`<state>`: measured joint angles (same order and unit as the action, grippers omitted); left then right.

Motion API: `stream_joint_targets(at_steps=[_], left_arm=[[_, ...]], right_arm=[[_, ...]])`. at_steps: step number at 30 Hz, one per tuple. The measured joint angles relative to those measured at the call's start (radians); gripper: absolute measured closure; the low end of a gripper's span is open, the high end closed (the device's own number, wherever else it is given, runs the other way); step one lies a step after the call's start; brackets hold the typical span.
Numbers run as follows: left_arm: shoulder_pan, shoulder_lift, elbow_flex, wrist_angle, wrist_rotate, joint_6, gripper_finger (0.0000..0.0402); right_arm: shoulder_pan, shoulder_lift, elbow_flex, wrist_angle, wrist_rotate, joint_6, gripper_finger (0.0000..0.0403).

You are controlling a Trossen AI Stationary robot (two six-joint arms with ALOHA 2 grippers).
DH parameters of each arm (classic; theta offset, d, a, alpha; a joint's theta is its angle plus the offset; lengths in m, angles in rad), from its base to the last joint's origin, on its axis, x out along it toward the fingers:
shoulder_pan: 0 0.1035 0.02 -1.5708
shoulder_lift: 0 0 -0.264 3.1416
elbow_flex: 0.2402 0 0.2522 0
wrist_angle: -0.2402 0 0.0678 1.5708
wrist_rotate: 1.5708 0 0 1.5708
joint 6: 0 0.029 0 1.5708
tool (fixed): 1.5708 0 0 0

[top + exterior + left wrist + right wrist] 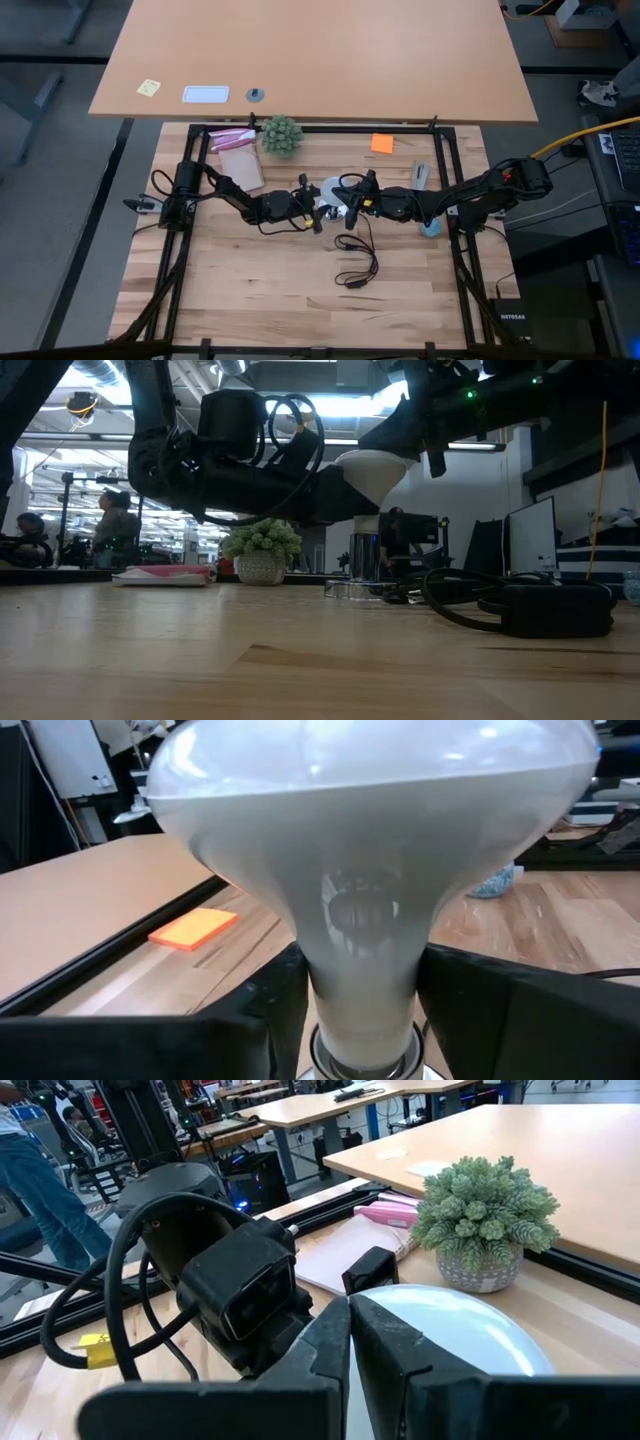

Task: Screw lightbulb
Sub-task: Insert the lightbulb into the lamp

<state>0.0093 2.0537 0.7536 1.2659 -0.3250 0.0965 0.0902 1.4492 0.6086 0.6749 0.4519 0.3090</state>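
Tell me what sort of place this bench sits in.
Probably a robotics lab or open workshop: two robot arms share a framed wooden table, long desks stand around it, and computer monitors and ceiling strip lights run behind.

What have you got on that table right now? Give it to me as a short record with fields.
lightbulb: upright, dome up, base down at the socket
left hand: closed on the lightbulb's neck, a finger on each side
right hand: shut, holding nothing, at the dome
cord: black, looped on the table in front of the socket
plant: behind the arms, apart from them
orange note: flat, near the table's back edge
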Motion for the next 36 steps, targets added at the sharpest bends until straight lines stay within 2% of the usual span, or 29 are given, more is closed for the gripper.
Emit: stream_joint_targets(at_steps=[14,27,31,36], left_arm=[[0.000,0.000,0.000,0.000,0.004,0.006,0.0247],[0.000,0.000,0.000,0.000,0.004,0.005,0.0244],[0.000,0.000,0.000,-0.001,0.004,0.005,0.0243],[0.000,0.000,0.000,-0.001,0.004,0.005,0.0243]], right_arm=[[0.000,-0.013,-0.003,0.020,-0.001,-0.101,0.0379],[0.002,-0.127,-0.002,0.009,-0.005,-0.201,0.0379],[0.002,-0.175,-0.001,-0.091,-0.098,-0.210,0.0379],[0.002,-0.214,0.000,-0.270,-0.354,-0.121,0.0379]])
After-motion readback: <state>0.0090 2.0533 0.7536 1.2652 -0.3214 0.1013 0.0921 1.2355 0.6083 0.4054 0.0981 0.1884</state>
